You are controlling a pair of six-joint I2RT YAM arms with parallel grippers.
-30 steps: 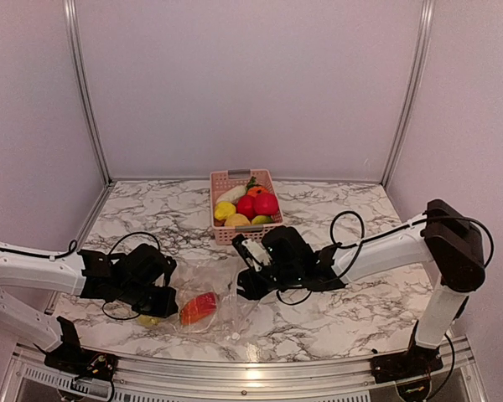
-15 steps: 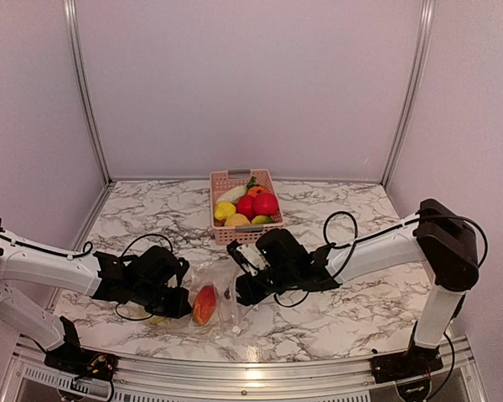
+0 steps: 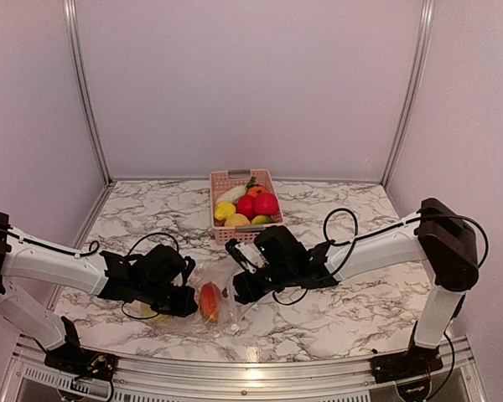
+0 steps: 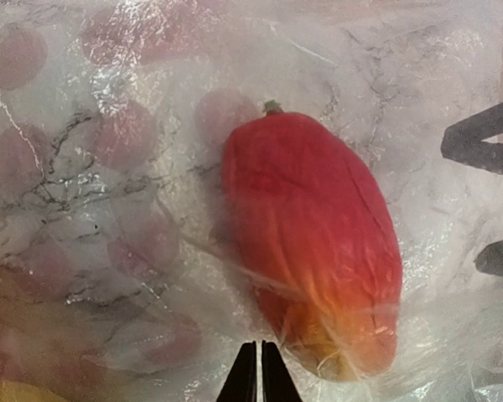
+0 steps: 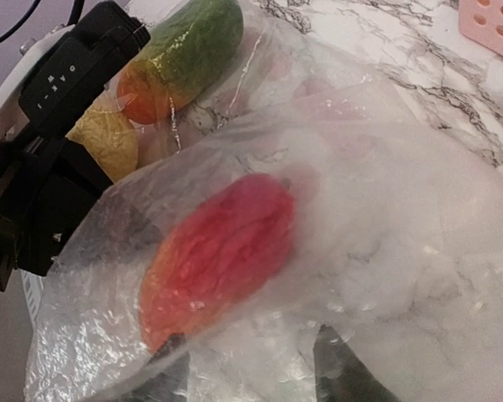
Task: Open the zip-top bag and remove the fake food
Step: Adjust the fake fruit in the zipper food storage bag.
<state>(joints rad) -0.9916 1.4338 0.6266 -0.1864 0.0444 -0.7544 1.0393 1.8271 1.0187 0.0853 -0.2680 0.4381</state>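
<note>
The zip-top bag (image 3: 220, 289), clear and crinkled, lies on the marble between my two grippers. Inside it are three pieces of fake food, a red fruit fading to orange (image 3: 209, 301) (image 4: 314, 243) (image 5: 218, 255), a green-orange piece and a yellow one. My left gripper (image 3: 184, 300) (image 4: 259, 373) is at the bag's left side, shut, with bag film pinched at its tips. My right gripper (image 3: 235, 289) (image 5: 251, 373) is at the bag's right side, its jaws apart, with bag film lying over and between them. Its dark fingers (image 4: 486, 142) show through the plastic in the left wrist view.
A pink basket (image 3: 231, 237) behind the bag holds several fake foods, among them a red one (image 3: 266, 203), a yellow one (image 3: 224, 211) and a white radish (image 3: 231, 194). The bag's green-orange piece (image 5: 193, 42) and yellow piece (image 5: 109, 138) lie by the left arm.
The left arm has moved right, pushing the bag toward the right gripper. The red fruit has turned from lying crosswise to lengthwise. The right jaws have spread wider.
</note>
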